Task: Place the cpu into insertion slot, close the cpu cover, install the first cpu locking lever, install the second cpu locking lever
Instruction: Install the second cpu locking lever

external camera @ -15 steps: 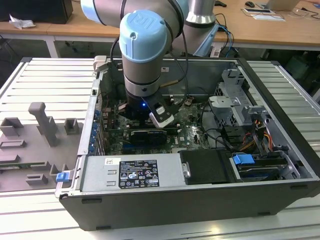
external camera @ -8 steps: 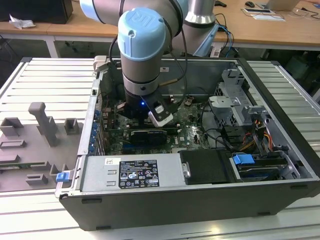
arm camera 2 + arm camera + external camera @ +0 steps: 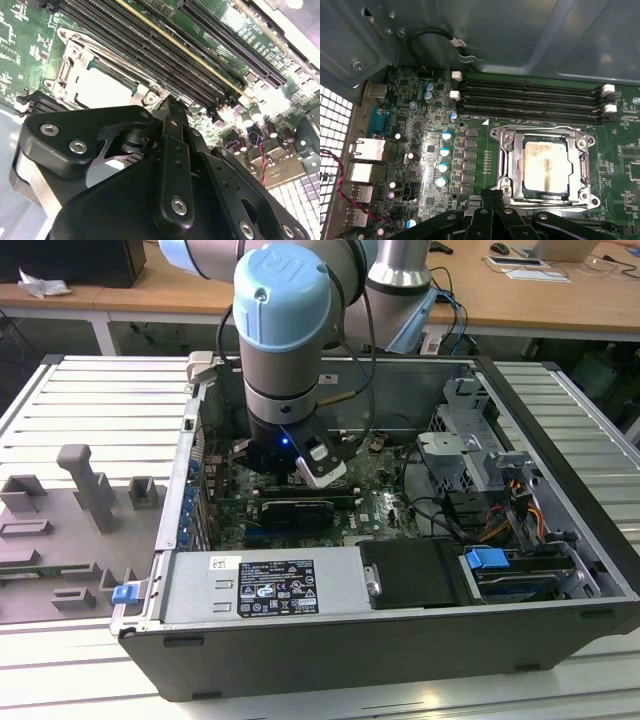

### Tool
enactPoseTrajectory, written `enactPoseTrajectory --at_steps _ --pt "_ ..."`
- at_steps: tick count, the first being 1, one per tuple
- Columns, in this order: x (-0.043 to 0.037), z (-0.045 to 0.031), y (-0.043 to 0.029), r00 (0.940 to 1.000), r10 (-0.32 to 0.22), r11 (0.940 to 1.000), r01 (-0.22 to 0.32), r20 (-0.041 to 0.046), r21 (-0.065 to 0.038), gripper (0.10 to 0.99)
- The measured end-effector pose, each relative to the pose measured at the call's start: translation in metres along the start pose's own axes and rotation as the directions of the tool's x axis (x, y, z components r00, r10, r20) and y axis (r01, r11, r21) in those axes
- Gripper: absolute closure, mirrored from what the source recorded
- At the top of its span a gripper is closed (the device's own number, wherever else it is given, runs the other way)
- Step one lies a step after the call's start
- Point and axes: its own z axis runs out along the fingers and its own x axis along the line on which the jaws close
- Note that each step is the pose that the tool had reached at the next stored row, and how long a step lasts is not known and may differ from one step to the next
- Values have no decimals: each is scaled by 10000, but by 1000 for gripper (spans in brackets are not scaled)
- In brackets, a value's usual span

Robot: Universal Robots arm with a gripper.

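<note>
In the first wrist view the insertion slot (image 3: 506, 186) sits on the green board with the cpu (image 3: 545, 165), pale and square, lying inside it. The cpu cover (image 3: 542, 134), a silver frame, lies flat around the chip. My gripper (image 3: 492, 199) is shut, its fingertips together just off the socket's near edge, and I see nothing between them. The second wrist view has the cpu (image 3: 100, 87) under the cover (image 3: 67, 75), with the gripper (image 3: 170, 106) right beside the socket's corner. In the exterior view the arm (image 3: 285, 360) reaches down into the open computer case.
Long black memory slots (image 3: 530, 100) run beside the socket. Blue-topped capacitors (image 3: 442, 150) and rear ports (image 3: 367, 150) stand on its other side. The case holds a power supply (image 3: 265, 585) and a drive cage (image 3: 470, 430). A grey fixture (image 3: 85, 490) lies outside, at the exterior view's left.
</note>
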Motion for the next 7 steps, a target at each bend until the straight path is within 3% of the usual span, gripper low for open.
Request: enactPoseTrajectory --at_steps 7 --pt "-4 -88 37 10000 0 10000 0 -1 22 980"
